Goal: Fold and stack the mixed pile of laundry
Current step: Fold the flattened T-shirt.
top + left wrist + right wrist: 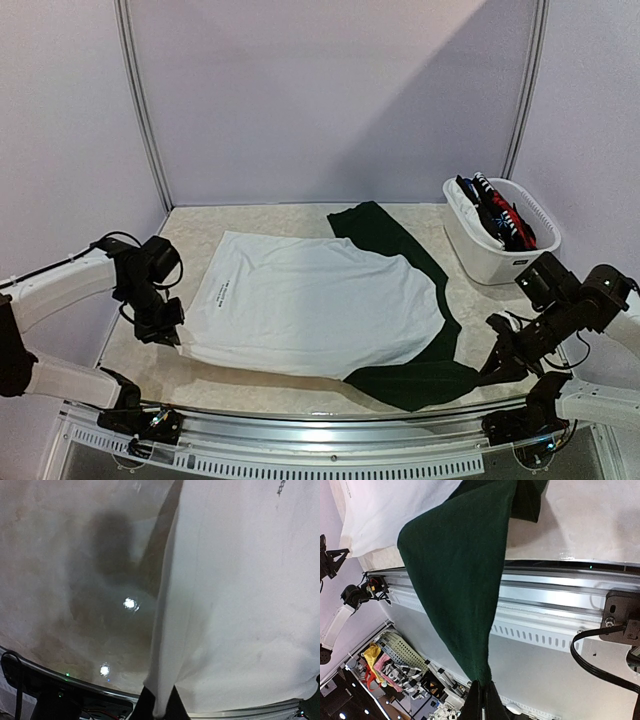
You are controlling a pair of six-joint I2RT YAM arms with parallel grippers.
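A white T-shirt [320, 300] with small black print lies spread flat mid-table, with its dark green sleeves sticking out at the back and at the near right. My left gripper [165, 330] is shut on the shirt's near left corner; in the left wrist view the white cloth [240, 605] runs down into the closed left gripper [162, 707]. My right gripper [497, 365] is shut on the shirt's near right corner. The right wrist view shows the green cloth [460, 580] pulled taut into the closed right gripper [482, 700], past the table's front rail.
At the back right stands a white plastic tub [490, 255] holding more garments [497, 215], red, black and striped. Bare marbled tabletop [200, 225] shows left of the shirt. A metal rail [560, 595] runs along the near edge. Walls close in on three sides.
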